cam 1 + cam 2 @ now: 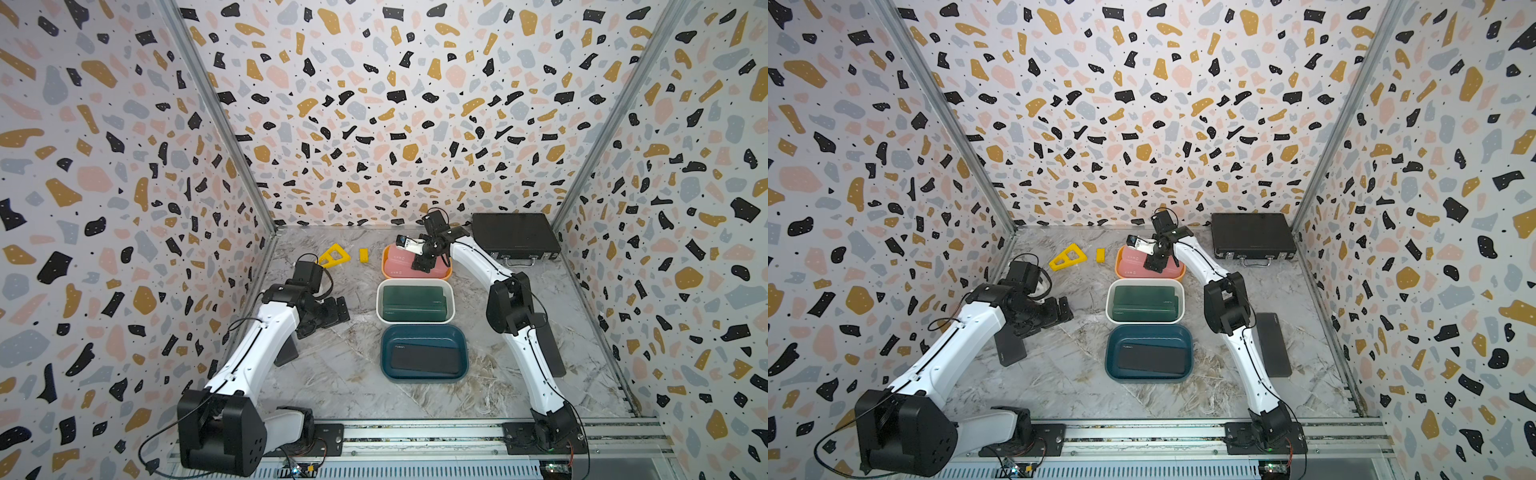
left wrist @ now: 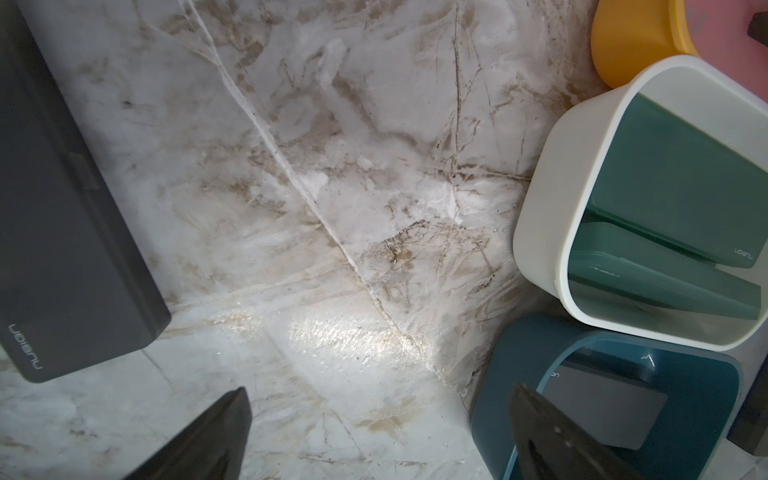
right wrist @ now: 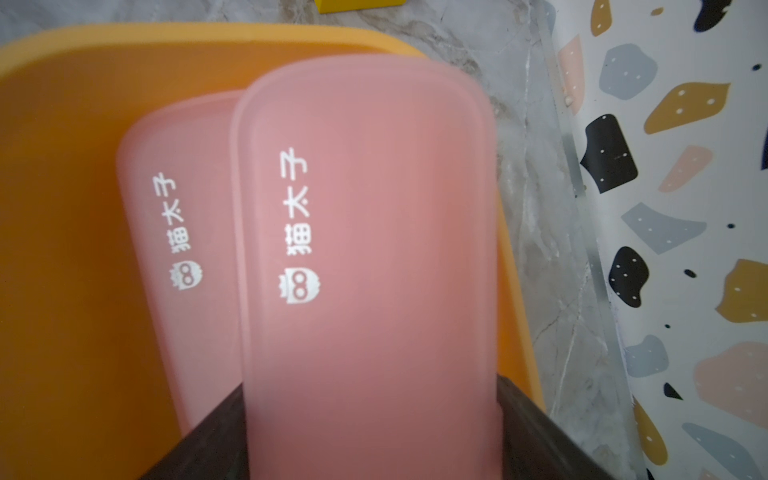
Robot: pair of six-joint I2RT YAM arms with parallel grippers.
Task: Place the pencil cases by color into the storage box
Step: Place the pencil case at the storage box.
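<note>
Right hand point(image 1: 422, 264) clamps pink case point(image 3: 365, 249) by 1 end, long axis running outward over orange bin point(image 3: 62, 208); left hand point(image 2: 378, 395) wide.

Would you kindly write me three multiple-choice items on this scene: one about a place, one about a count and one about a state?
1. Which bin stands nearest the back wall?
A. the blue bin
B. the white bin
C. the orange bin

2. How many dark pencil cases lie on the table outside the bins?
A. none
B. two
C. four

3. How is the left tool?
A. open and empty
B. shut on a green case
C. shut on a yellow piece

Answers:
1 C: in both top views it is at the far end of the row of bins.
2 B: one lies by the left arm, one by the right arm.
3 A: its fingers stand apart over bare table.
</note>
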